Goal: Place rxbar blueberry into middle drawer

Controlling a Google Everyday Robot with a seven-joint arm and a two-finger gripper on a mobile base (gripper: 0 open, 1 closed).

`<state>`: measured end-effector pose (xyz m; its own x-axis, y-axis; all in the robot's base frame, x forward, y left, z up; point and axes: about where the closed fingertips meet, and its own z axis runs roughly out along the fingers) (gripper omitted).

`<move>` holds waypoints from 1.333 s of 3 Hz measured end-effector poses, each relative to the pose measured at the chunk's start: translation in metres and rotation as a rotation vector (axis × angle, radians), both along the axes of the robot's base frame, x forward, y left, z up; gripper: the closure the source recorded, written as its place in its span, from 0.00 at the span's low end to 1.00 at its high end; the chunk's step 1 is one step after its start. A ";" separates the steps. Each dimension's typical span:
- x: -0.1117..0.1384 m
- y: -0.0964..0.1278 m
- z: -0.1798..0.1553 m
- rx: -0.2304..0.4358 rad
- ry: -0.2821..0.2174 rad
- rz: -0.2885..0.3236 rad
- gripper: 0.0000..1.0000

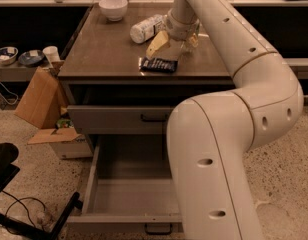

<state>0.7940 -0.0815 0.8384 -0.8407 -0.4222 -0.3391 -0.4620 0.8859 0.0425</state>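
We see the white arm [219, 159] filling the right side and reaching over the brown cabinet top [104, 49]. Below, the middle drawer [129, 196] stands pulled out. A white bowl [113, 7] and a toppled white bottle [144, 28] sit toward the back. The gripper [172, 49] hovers with its fingers spread, grasping nothing, just above the rxbar blueberry [158, 65], which lies flat near the front edge.
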 end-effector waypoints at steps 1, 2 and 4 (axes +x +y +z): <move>-0.003 0.002 0.006 0.005 -0.007 0.033 0.00; -0.015 0.004 0.021 0.001 -0.015 0.115 0.00; -0.046 0.010 0.017 0.010 -0.047 0.424 0.00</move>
